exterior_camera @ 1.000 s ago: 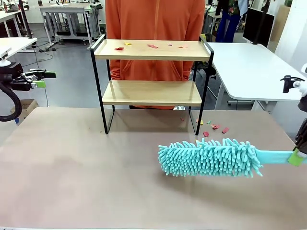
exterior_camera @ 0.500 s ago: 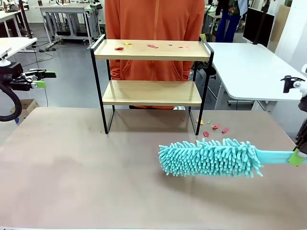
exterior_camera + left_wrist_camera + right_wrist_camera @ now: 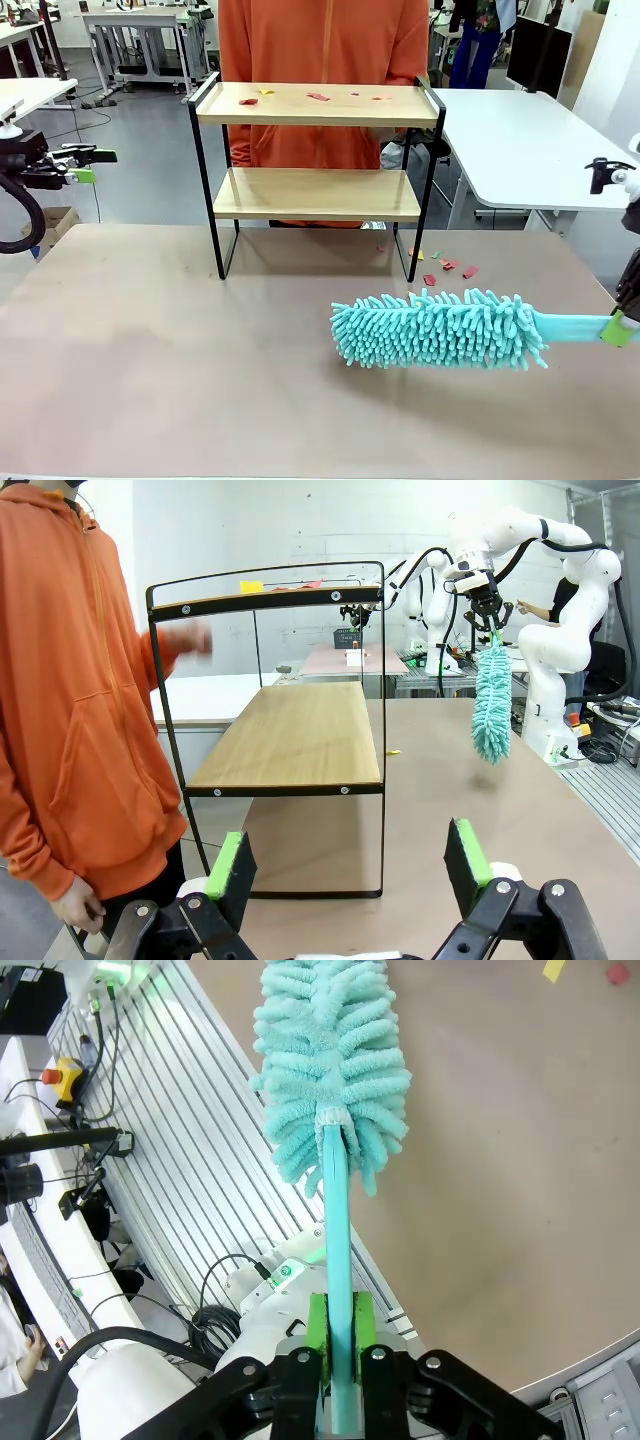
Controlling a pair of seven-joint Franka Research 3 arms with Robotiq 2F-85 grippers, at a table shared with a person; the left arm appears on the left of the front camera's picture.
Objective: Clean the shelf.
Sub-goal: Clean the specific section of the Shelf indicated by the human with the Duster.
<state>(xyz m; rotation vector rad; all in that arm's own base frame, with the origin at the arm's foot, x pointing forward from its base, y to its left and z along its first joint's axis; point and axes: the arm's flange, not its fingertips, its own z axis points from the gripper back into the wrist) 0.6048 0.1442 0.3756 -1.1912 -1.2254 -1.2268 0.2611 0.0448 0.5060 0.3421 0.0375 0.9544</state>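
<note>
Fingers of right gripper (image 3: 340, 1308) stay pinched on the duster (image 3: 440, 328), left gripper (image 3: 348, 842) gapes wide; nothing moved, shelf (image 3: 300, 195) still littered

You have one change to note. The person's hand (image 3: 391, 152) has come up behind the shelf (image 3: 300, 106). It sits at about 3 o'clock from the shelf's middle, between the two boards and just inside the right post. In the left wrist view that hand is smeared with motion.
</note>
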